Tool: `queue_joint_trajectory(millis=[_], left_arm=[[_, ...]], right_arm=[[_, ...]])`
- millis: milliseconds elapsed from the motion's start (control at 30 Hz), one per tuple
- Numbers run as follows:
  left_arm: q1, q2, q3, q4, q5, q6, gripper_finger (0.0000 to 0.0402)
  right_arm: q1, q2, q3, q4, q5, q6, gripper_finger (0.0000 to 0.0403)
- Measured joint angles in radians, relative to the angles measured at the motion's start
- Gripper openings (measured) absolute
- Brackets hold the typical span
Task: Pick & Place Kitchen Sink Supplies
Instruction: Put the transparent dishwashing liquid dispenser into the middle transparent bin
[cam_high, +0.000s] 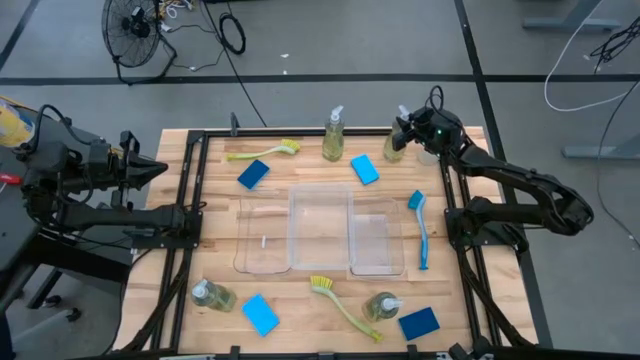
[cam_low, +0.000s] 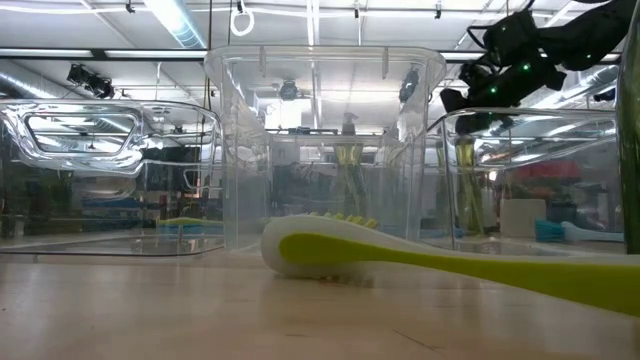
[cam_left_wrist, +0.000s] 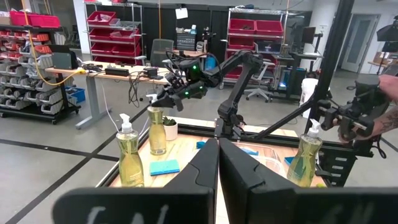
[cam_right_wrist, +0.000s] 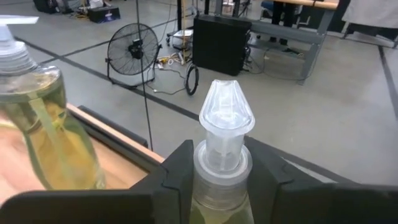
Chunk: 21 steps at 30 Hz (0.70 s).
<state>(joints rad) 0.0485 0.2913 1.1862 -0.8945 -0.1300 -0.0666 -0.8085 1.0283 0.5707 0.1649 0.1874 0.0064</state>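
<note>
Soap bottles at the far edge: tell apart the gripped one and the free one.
The gripped bottle sits between the right gripper fingers at its neck, at the table's far right corner. The free bottle stands untouched, nearer the middle. Both are clear pump bottles of yellow-green soap, upright.

In the right wrist view we see only the neck and pump of the soap bottle between the right gripper fingers; its body is hidden below them. A second bottle is cut by the edge. From above, that gripper covers part of the held bottle. In the low view the brush handle runs off the edge, and things behind the clear trays blur.
</note>
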Motion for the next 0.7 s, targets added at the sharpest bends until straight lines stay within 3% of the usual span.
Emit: queue_joint_trajectory(millis=[700], left_arm=[[0.000, 0.000, 0.000, 0.000, 0.000, 0.000, 0.0018]], right_arm=[[0.017, -0.119, 0.012, -0.060, -0.022, -0.012, 0.0102]])
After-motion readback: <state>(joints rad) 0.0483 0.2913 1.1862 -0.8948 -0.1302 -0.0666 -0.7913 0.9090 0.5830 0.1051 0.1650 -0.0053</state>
